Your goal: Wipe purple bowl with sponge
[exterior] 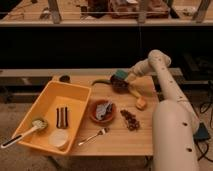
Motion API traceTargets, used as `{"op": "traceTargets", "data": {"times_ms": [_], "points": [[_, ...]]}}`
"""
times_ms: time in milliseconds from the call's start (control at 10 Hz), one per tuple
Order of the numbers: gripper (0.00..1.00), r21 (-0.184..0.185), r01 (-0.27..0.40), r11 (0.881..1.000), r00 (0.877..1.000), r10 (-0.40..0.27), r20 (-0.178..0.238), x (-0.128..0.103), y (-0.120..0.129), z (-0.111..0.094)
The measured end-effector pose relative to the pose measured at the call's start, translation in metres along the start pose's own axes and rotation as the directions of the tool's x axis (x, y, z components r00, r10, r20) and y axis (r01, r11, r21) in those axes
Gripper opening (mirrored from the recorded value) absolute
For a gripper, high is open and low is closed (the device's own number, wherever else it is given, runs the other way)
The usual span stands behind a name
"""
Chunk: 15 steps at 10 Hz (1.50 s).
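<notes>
The purple bowl (118, 85) is small and very dark and sits at the back right of the wooden table (115, 142). The teal sponge (120, 75) is just above the bowl's back edge and leaves most of the bowl in view. My gripper (125, 78) reaches in from the right at the end of the white arm (159, 62). It is shut on the sponge and holds it over the bowl.
A reddish-brown bowl (102, 111) with greyish stuff stands mid-table. An orange-yellow chunk (141, 103), a yellow strip (133, 92), dark crumbs (131, 120) and a fork (93, 136) lie nearby. A yellow tub (75, 95) with utensils fills the left. The arm's bulk (172, 135) covers the right edge.
</notes>
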Motion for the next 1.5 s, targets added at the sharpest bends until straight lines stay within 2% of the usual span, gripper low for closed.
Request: {"op": "traceTargets", "data": {"times_ms": [400,800,1100,1400,1500], "points": [[0.00,0.000,0.028,1.000,0.999,-0.027,-0.020,-0.010,-0.002,0.016],[0.00,-0.031,0.074,0.997,0.997,-0.075,-0.028,-0.026,0.009,0.035],[0.00,-0.046,0.106,0.993,0.994,-0.107,-0.018,-0.029,0.024,0.033],[0.00,-0.052,0.116,0.992,0.993,-0.117,-0.010,-0.021,0.037,0.024],[0.00,-0.050,0.103,0.993,0.995,-0.103,0.006,-0.012,0.038,0.016]]}}
